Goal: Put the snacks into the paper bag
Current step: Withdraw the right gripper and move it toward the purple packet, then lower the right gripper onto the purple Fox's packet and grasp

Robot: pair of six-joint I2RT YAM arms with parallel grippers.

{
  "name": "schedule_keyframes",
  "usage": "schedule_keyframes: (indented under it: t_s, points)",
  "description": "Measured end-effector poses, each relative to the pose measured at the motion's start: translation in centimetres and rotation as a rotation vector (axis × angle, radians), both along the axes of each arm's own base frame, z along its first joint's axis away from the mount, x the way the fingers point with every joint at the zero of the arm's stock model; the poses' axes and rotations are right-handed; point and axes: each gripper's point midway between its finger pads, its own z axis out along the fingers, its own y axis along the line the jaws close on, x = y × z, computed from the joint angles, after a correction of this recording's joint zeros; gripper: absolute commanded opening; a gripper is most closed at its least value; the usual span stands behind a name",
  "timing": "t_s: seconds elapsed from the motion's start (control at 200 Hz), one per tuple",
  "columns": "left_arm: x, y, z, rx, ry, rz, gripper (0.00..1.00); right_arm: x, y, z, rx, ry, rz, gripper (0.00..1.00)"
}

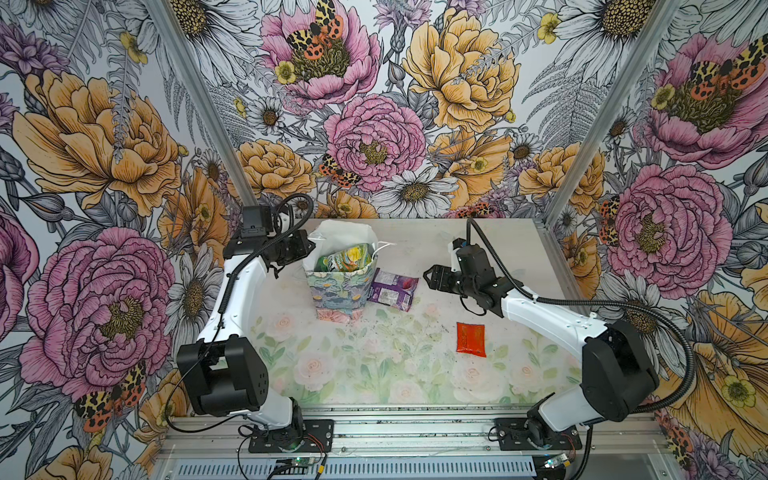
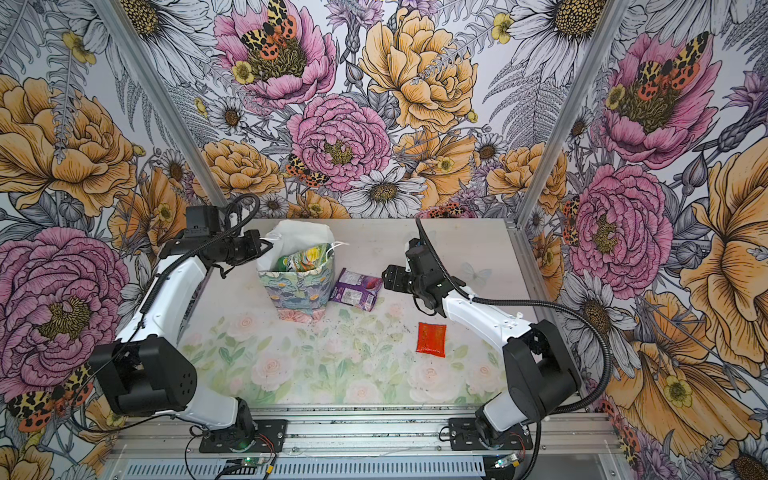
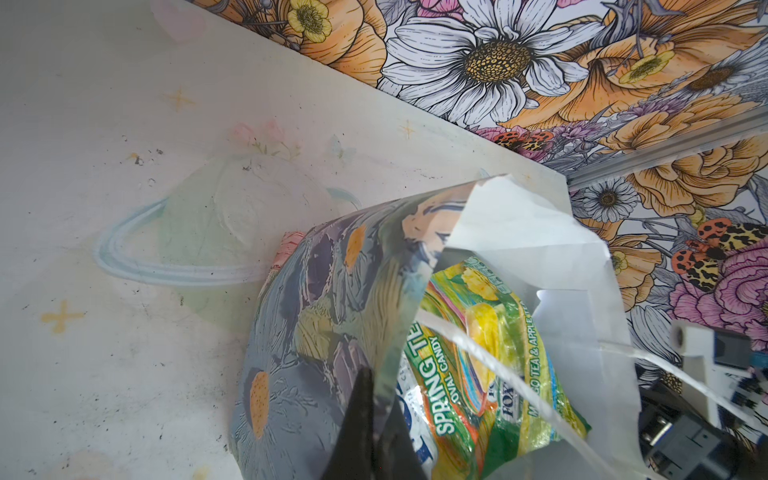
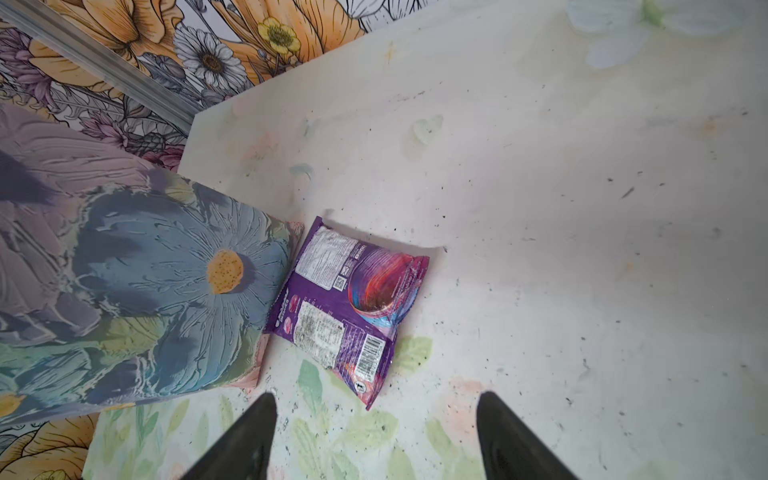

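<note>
The paper bag [image 1: 338, 291] stands upright toward the back of the desk [image 1: 374, 365], left of the middle, its mouth gaping and its white inside showing. A green and yellow sweet packet [image 1: 345, 257] sits inside, its top poking above the front edge, so the bag looks fairly full.

The left hand [image 3: 376, 415] is pinched tight on the bag's rim at the side nearest its own arm. From where I stand, that grip is there to steady the light bag and hold its mouth wide for whatever comes next.

A purple packet [image 4: 349, 307] lies flat on the desk, label side up, one edge touching the foot of the bag on the side away from the left hand. The right hand [image 4: 378, 399] hovers just beside it, its two fingers spread wide with nothing between them, pointed at the packet's near corner. I would guess that packet is next.

A small red sachet [image 1: 471, 338] lies alone nearer the front, well apart from the bag, under the right arm's reach.
</note>
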Motion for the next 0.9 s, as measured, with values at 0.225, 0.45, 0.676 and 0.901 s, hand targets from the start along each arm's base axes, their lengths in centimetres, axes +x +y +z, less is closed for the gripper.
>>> schedule_keyframes:
  t_s: [0.225, 0.45, 0.676, 0.901]
  points:
    - [-0.2, -0.4, 0.1, 0.001, 0.001, -0.009, 0.0, 0.5, 1.2, -3.0, 0.055, 0.072, -0.005, 0.65]
    - [-0.2, -0.4, 0.1, 0.001, 0.0, -0.01, 0.0, 1.3, 2.1, -5.5, 0.098, 0.125, -0.025, 0.6]
    - [-0.2, -0.4, 0.1, 0.001, 0.0, -0.01, 0.0, 1.2, 2.5, -8.9, 0.089, 0.202, -0.033, 0.58]
    - [-0.2, -0.4, 0.1, 0.001, 0.0, -0.01, 0.0, 2.0, 4.0, -9.9, 0.096, 0.207, -0.023, 0.57]
